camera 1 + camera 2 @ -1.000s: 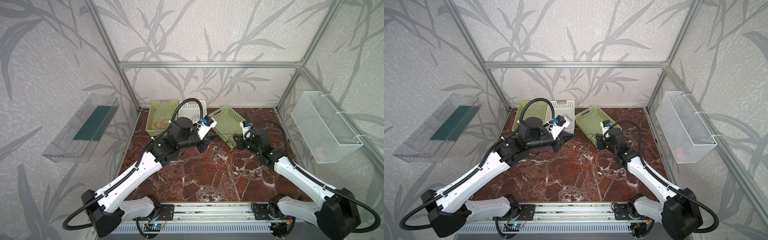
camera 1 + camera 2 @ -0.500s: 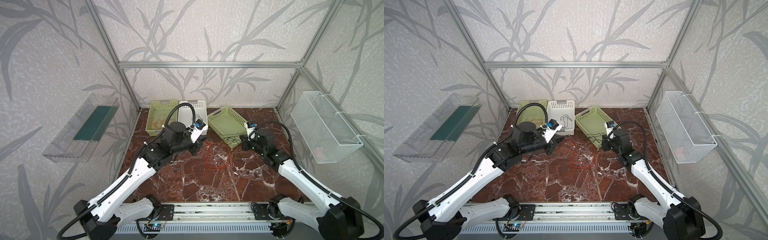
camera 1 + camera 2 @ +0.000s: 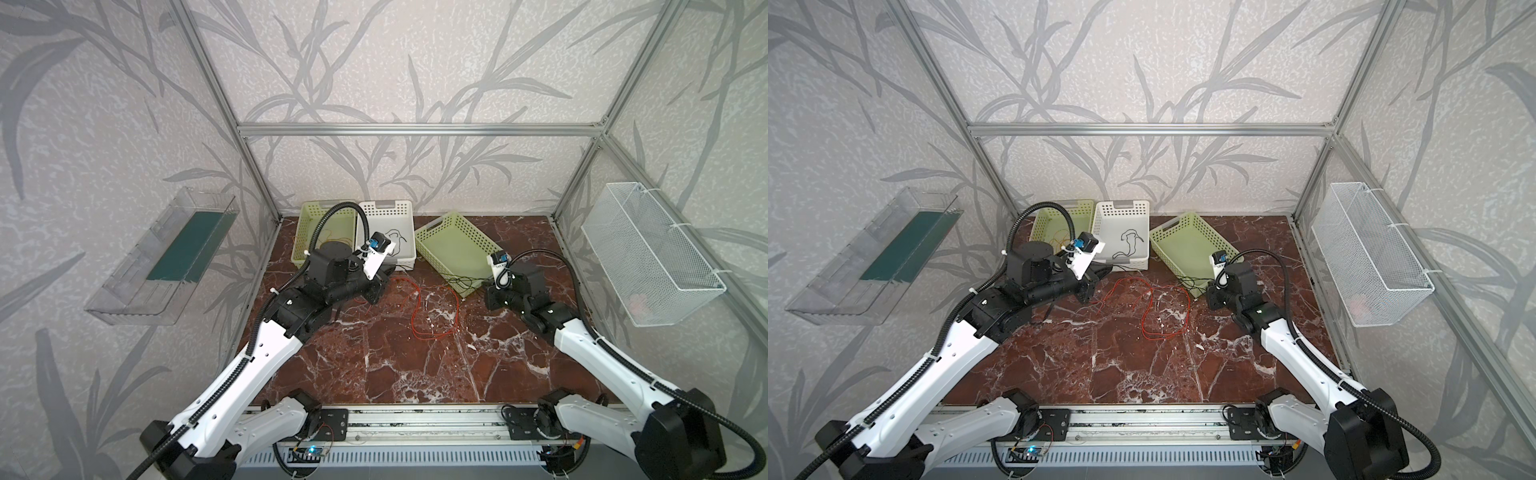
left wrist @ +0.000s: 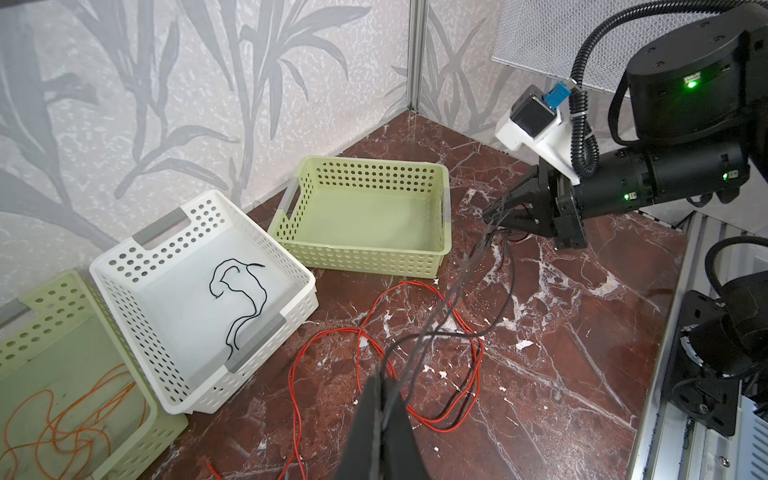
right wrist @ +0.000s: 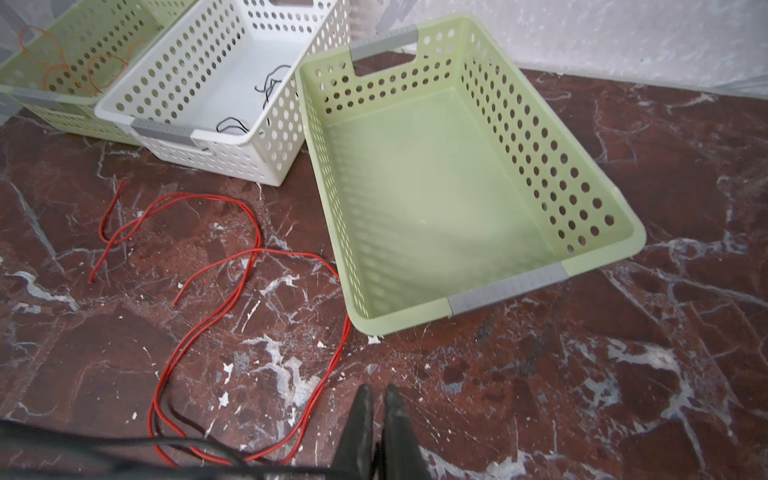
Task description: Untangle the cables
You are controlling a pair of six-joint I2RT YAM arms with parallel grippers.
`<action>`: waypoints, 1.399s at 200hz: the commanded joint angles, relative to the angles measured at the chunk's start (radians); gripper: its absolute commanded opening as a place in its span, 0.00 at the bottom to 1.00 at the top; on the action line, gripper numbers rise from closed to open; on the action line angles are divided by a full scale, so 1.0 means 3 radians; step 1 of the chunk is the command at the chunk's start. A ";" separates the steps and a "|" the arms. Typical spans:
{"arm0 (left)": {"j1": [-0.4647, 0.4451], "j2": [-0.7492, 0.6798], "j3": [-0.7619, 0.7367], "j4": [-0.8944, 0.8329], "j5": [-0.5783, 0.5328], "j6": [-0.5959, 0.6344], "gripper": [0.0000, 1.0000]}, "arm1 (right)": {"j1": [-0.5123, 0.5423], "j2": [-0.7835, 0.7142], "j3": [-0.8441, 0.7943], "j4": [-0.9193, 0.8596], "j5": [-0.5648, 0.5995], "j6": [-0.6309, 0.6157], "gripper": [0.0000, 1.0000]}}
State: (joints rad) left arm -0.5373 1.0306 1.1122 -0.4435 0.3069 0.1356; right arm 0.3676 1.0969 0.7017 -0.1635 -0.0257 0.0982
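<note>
Left hand (image 4: pixel 382 376) back; black cables (image 4: pixel 467 266) taut

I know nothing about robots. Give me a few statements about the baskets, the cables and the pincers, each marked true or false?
1. The white basket holds a black cable. True.
2. The red cables lie in the right green basket. False: they lie on the marble table, and that basket is empty.
3. Orange cables lie in the left green basket. True.
4. Both pincers are wide open. False: the left pincer and the right pincer are each shut on the black strands strung between them.
</note>
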 commanded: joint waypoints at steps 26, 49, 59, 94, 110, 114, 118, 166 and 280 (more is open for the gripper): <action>0.0074 -0.0107 -0.0123 -0.0032 -0.0017 0.0077 0.00 | -0.0034 -0.0098 -0.0045 -0.0321 0.0218 -0.0184 0.12; 0.0067 -0.0074 -0.0118 0.0099 0.0275 0.0030 0.00 | -0.0034 -0.0145 -0.0044 -0.0421 0.0146 -0.0388 0.27; 0.0056 -0.0048 -0.0118 0.0160 0.0430 -0.0001 0.00 | -0.0034 -0.0189 -0.0028 -0.0470 0.0189 -0.0475 0.33; -0.0023 -0.0010 -0.0097 0.0195 0.0601 0.0033 0.00 | -0.0037 -0.0347 0.0055 -0.0566 0.0329 -0.0722 0.55; -0.0043 -0.0018 -0.0097 0.0216 0.0637 0.0034 0.00 | -0.0040 -0.0386 0.0135 -0.0610 0.0314 -0.0792 0.61; -0.0052 -0.0021 -0.0097 0.0222 0.0639 0.0035 0.00 | -0.0039 -0.0401 0.0152 -0.0605 0.0271 -0.0818 0.62; -0.0057 -0.0020 -0.0097 0.0221 0.0639 0.0035 0.00 | -0.0039 -0.0417 0.0169 -0.0597 0.0208 -0.0847 0.64; -0.0150 0.0009 -0.0037 0.0241 0.0629 0.0064 0.00 | -0.0100 -0.0502 0.0252 -0.0717 0.0173 -0.1416 0.79; 0.0031 -0.0250 0.0167 -0.0164 0.0146 0.0467 0.00 | -0.0620 -0.0225 0.0143 -0.0840 0.1116 -0.1055 0.78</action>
State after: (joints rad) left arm -0.5644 1.0058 1.1141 -0.4408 0.4072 0.2184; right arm 0.2066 1.0286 0.7567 -0.3927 0.2066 -0.2386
